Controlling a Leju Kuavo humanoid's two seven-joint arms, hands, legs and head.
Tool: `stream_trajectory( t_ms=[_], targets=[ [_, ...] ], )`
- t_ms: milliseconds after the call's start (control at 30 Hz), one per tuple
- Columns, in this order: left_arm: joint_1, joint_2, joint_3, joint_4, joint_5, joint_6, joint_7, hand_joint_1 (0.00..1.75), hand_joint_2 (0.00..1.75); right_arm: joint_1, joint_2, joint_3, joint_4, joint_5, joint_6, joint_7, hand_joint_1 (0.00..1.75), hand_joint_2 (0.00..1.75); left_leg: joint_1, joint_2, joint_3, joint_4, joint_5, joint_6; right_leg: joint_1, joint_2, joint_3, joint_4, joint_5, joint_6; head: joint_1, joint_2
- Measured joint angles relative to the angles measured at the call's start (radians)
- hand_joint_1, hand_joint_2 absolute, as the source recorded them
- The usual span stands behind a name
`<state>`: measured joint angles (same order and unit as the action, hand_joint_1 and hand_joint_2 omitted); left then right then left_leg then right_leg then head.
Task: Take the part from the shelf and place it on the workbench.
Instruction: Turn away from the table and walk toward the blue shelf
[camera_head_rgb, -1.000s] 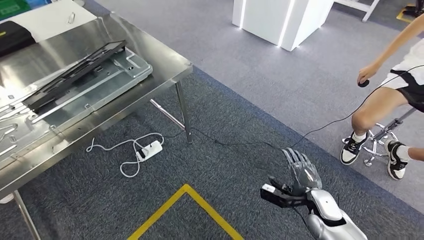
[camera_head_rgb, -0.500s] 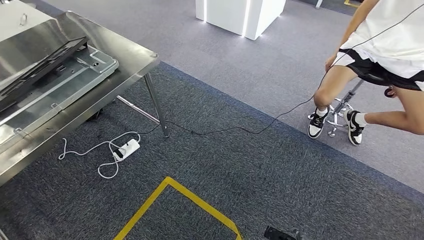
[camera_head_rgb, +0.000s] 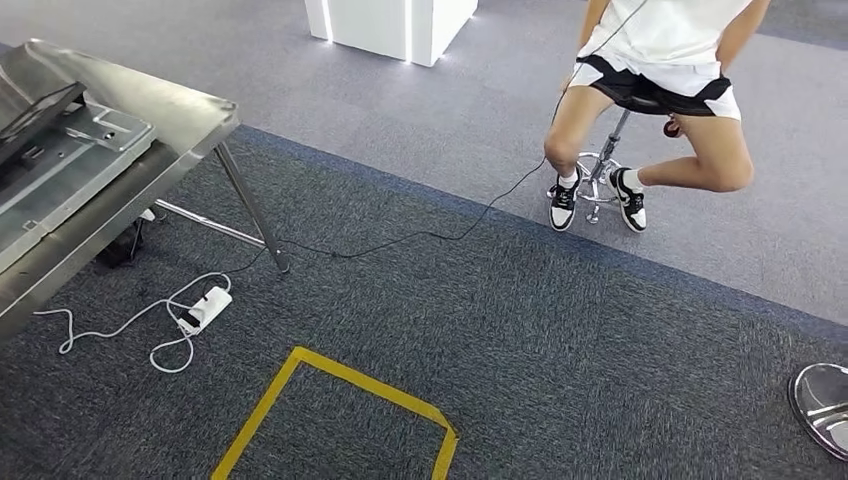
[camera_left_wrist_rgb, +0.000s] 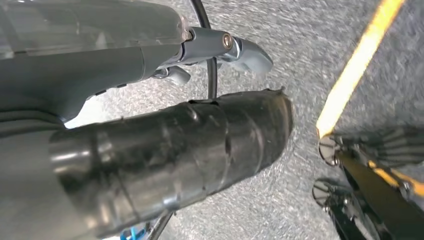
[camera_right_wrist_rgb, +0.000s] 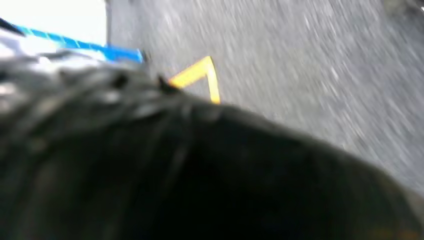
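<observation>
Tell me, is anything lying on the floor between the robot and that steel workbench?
Yes: a white power strip with its looped white cable lies on the carpet beside the workbench leg, and a thin black cable trails across the floor.

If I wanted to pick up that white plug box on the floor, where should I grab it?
Probably across the narrow sides of the white power strip, coming straight down from above. It lies flat on the carpet, so fingers cannot get underneath. Take the end nearer the table leg: the other end carries a black plug and the looping white cable.
</observation>
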<state>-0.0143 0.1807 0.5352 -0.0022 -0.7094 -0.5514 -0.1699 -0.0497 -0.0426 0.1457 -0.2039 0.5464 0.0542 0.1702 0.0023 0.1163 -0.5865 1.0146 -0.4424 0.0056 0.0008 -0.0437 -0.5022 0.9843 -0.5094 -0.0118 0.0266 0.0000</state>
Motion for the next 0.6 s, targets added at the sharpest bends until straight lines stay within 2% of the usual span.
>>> stream_trajectory(
  t_ms=[33,67,100,133,167,200,233,267,300,333,367,400,433,500,533,600],
  targets=[
    [-0.005,0.0,0.0,0.0,-0.014,-0.002,0.002,0.0,0.0,0.001,0.004,-0.011,0.004,-0.017,0.023,0.013,0.0,0.0,0.003,-0.019,-0.007,0.02,-0.019,-0.005,-0.002,0.007,-0.004,-0.006,0.011,-0.01,0.0,0.0],
    [-0.008,0.001,0.0,0.0,-0.028,-0.005,0.004,0.0,0.0,0.001,0.008,-0.023,0.006,-0.03,0.041,0.022,0.0,0.0,0.005,-0.045,-0.02,0.058,-0.054,-0.008,-0.004,0.014,-0.009,-0.011,0.022,-0.018,0.0,0.0],
    [-0.01,0.002,0.0,0.0,-0.042,-0.007,0.007,0.0,0.0,0.002,0.012,-0.036,0.008,-0.039,0.054,0.03,0.0,0.0,0.009,-0.076,-0.037,0.11,-0.099,-0.011,-0.005,0.022,-0.017,-0.012,0.031,-0.023,0.0,0.0],
    [-0.011,0.004,0.001,0.0,-0.058,-0.011,0.01,0.0,0.0,0.002,0.015,-0.047,0.009,-0.044,0.064,0.035,0.0,0.0,0.01,-0.096,-0.055,0.172,-0.144,-0.014,-0.005,0.032,-0.028,-0.011,0.04,-0.027,0.0,0.0],
    [-0.015,0.007,0.001,0.0,-0.077,-0.014,0.011,0.0,0.0,0.001,0.018,-0.056,0.01,-0.045,0.071,0.038,0.0,0.0,0.011,-0.105,-0.067,0.225,-0.175,-0.018,-0.005,0.043,-0.039,-0.009,0.048,-0.027,0.0,0.0],
    [-0.022,0.011,0.001,0.0,-0.103,-0.02,0.012,0.0,0.0,0.001,0.022,-0.062,0.011,-0.041,0.081,0.04,0.0,0.0,0.012,-0.108,-0.068,0.254,-0.185,-0.021,-0.005,0.054,-0.049,-0.006,0.056,-0.026,0.0,0.0],
    [-0.032,0.016,0.001,-0.001,-0.137,-0.029,0.012,0.0,0.0,0.001,0.026,-0.066,0.012,-0.031,0.092,0.04,0.0,0.0,0.014,-0.109,-0.051,0.248,-0.175,-0.024,-0.006,0.065,-0.06,-0.002,0.062,-0.023,0.0,0.0],
    [-0.044,0.022,-0.001,-0.005,-0.174,-0.042,0.013,0.0,0.0,0.001,0.03,-0.067,0.012,-0.016,0.106,0.039,0.0,0.0,0.017,-0.111,-0.018,0.204,-0.149,-0.027,-0.008,0.075,-0.069,0.005,0.066,-0.02,0.0,0.0],
    [-0.059,0.03,-0.006,-0.017,-0.219,-0.066,0.018,0.0,0.44,0.001,0.033,-0.065,0.013,0.008,0.125,0.036,0.0,0.0,0.023,-0.122,0.027,0.132,-0.121,-0.032,-0.01,0.084,-0.08,0.015,0.069,-0.016,0.0,0.0],
    [-0.078,0.037,-0.015,-0.036,-0.263,-0.098,0.026,0.0,0.44,-0.001,0.037,-0.059,0.013,0.033,0.148,0.03,0.0,0.0,0.026,-0.14,0.068,0.065,-0.102,-0.034,-0.011,0.092,-0.093,0.027,0.072,-0.011,0.0,0.0],
    [-0.098,0.043,-0.03,-0.058,-0.297,-0.134,0.039,0.0,0.44,-0.004,0.041,-0.052,0.014,0.056,0.169,0.024,0.0,0.0,0.028,-0.157,0.094,0.017,-0.09,-0.033,-0.01,0.099,-0.105,0.037,0.075,-0.005,0.0,0.0],
    [-0.121,0.048,-0.048,-0.082,-0.324,-0.171,0.054,0.0,0.44,-0.007,0.044,-0.043,0.014,0.076,0.189,0.018,0.0,0.0,0.028,-0.171,0.105,-0.008,-0.087,-0.031,-0.008,0.105,-0.116,0.046,0.079,0.001,0.0,0.0],
    [-0.144,0.051,-0.067,-0.1,-0.337,-0.199,0.07,0.0,0.0,-0.01,0.047,-0.036,0.015,0.087,0.201,0.013,0.0,0.0,0.025,-0.175,0.102,-0.008,-0.088,-0.026,-0.007,0.112,-0.123,0.05,0.085,0.008,0.0,0.0],
    [-0.182,0.055,-0.1,-0.127,-0.335,-0.231,0.097,0.0,0.0,-0.013,0.052,-0.028,0.018,0.094,0.208,0.008,0.0,0.0,0.026,-0.158,0.093,-0.009,-0.082,-0.015,-0.008,0.121,-0.132,0.056,0.092,0.019,0.0,0.0],
    [-0.194,0.055,-0.111,-0.139,-0.32,-0.236,0.107,0.0,0.0,-0.013,0.054,-0.026,0.019,0.093,0.208,0.006,0.0,0.0,0.026,-0.146,0.09,-0.01,-0.077,-0.007,-0.009,0.112,-0.142,0.071,0.08,0.022,0.001,0.0],
    [-0.203,0.059,-0.123,-0.156,-0.267,-0.232,0.124,0.0,0.0,-0.013,0.058,-0.025,0.02,0.086,0.199,0.008,0.0,0.0,0.023,-0.12,0.083,-0.012,-0.069,0.008,-0.01,0.077,-0.181,0.159,0.021,0.028,0.003,0.0]
  ],
)
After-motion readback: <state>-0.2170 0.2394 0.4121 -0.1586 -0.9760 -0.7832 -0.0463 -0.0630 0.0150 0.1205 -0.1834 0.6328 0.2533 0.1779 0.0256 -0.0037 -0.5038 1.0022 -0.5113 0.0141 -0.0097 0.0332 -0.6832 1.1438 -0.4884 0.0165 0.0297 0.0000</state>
